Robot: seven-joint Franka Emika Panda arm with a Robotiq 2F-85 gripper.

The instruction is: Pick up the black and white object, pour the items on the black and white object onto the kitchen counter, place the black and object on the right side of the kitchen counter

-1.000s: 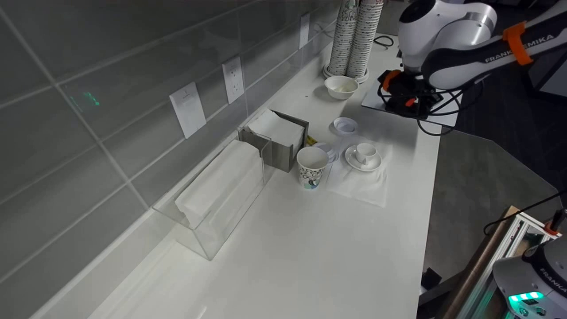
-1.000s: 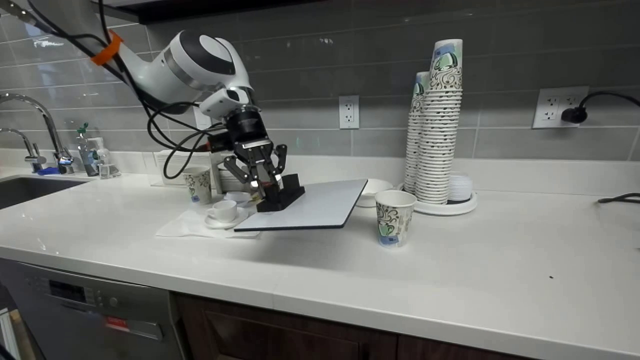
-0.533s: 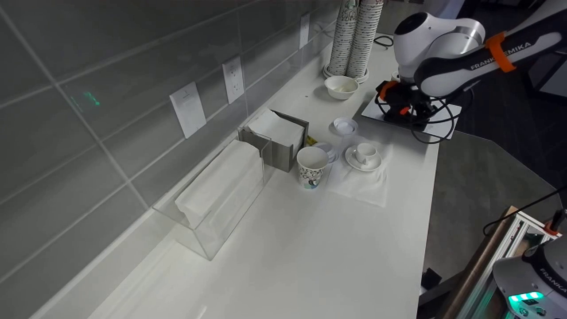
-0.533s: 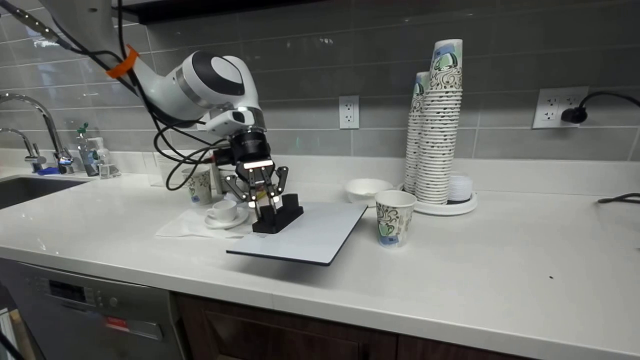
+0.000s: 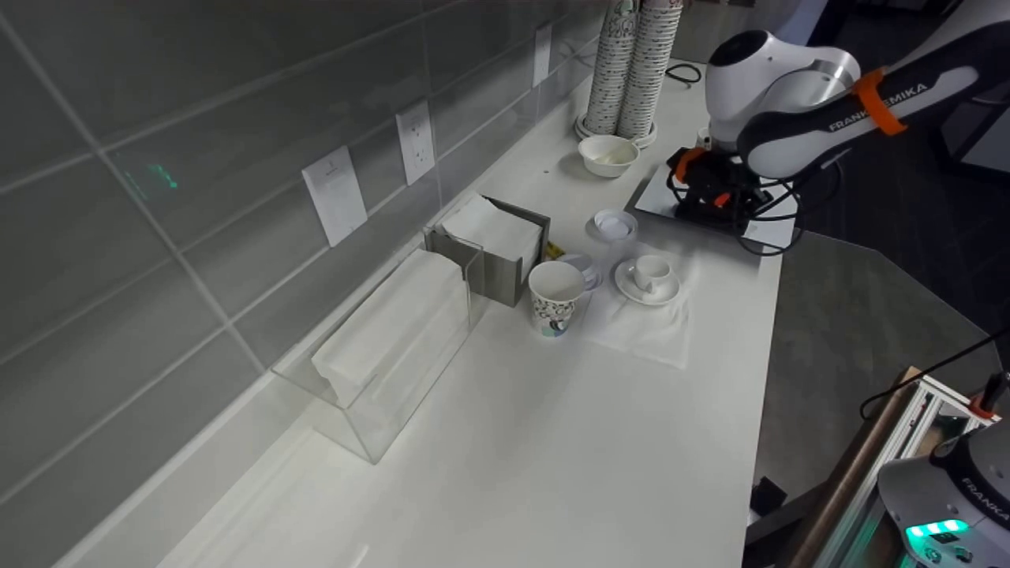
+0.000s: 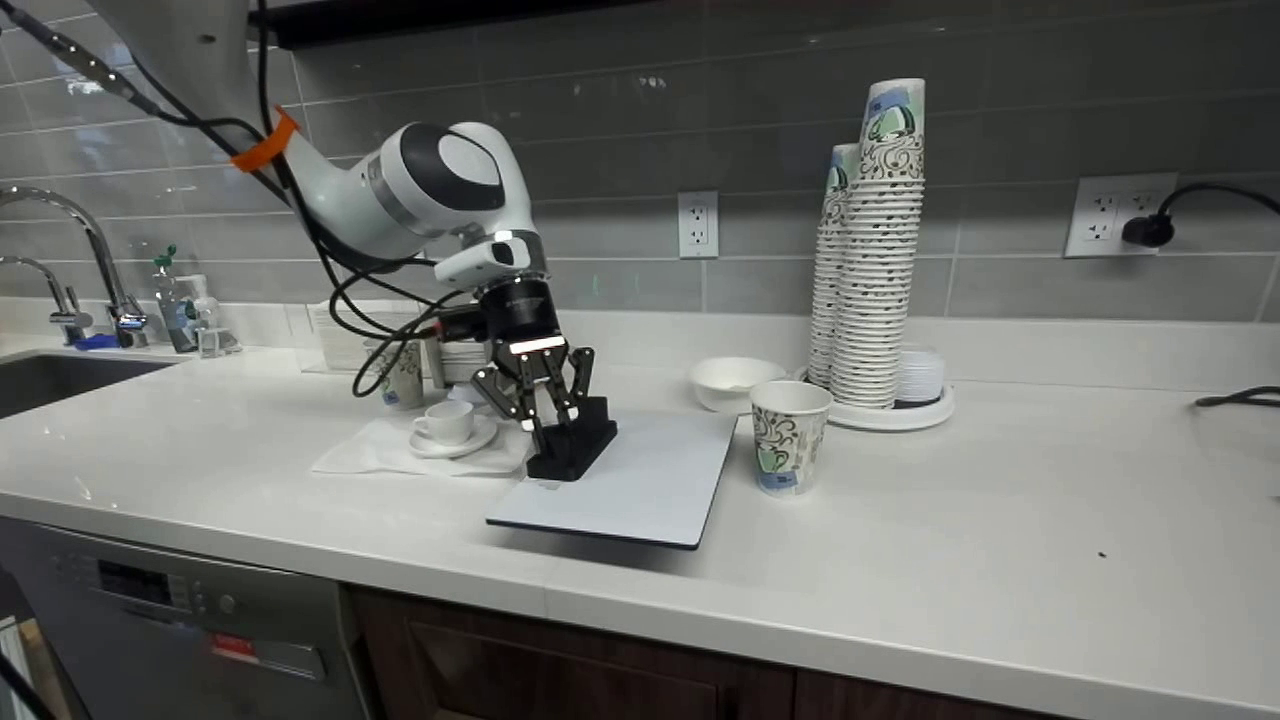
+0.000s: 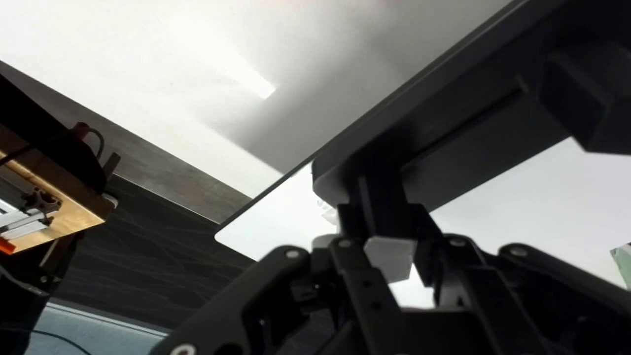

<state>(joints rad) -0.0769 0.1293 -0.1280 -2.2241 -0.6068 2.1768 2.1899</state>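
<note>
evidently pinching, in the gripper [image 6: 556, 421], the black handle [image 6: 580, 446] along one edge of the white board [image 6: 655, 475]; held just above the bench [image 6: 950, 560], jutting toward the patterned paper cup [image 6: 786, 442], likely to need steering clear

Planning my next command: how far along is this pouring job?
Looks done: pickup, the gripper clamped on the black handle of the white board. In hand: the board seems to hang above the kitchen counter, shadow beneath. Remaining: placing it on the right side; it isn't set down. Unclear: pouring; no items clearly visible on it.
</note>
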